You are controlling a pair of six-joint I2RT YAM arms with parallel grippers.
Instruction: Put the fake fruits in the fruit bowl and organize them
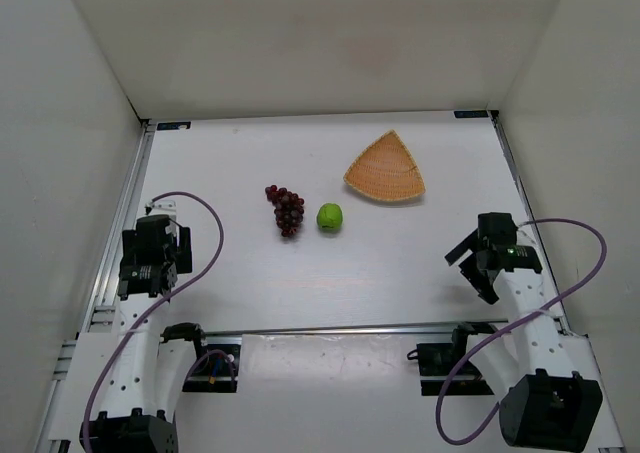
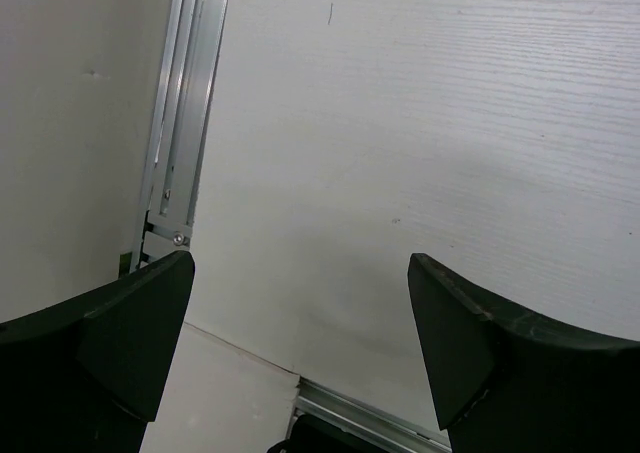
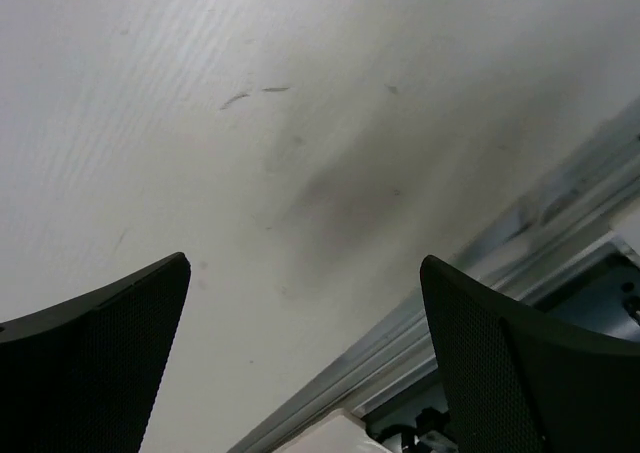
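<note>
In the top view a dark red-purple bunch of grapes (image 1: 286, 209) and a bright green apple-like fruit (image 1: 330, 217) lie side by side on the white table. The tan wicker fruit bowl (image 1: 386, 169) sits behind and right of them, with nothing in it. My left gripper (image 1: 148, 273) hangs over the table's left edge, far from the fruits; its wrist view (image 2: 300, 303) shows the jaws wide apart over bare table. My right gripper (image 1: 472, 268) is at the right side, in front of the bowl; its wrist view (image 3: 305, 313) shows open, empty jaws. No fruit shows in either wrist view.
White walls close the table in at the back, left and right. Metal rails run along the left edge (image 1: 128, 213), the right edge (image 1: 515, 188) and the near edge (image 1: 330, 328). Purple cables (image 1: 205, 235) loop beside both arms.
</note>
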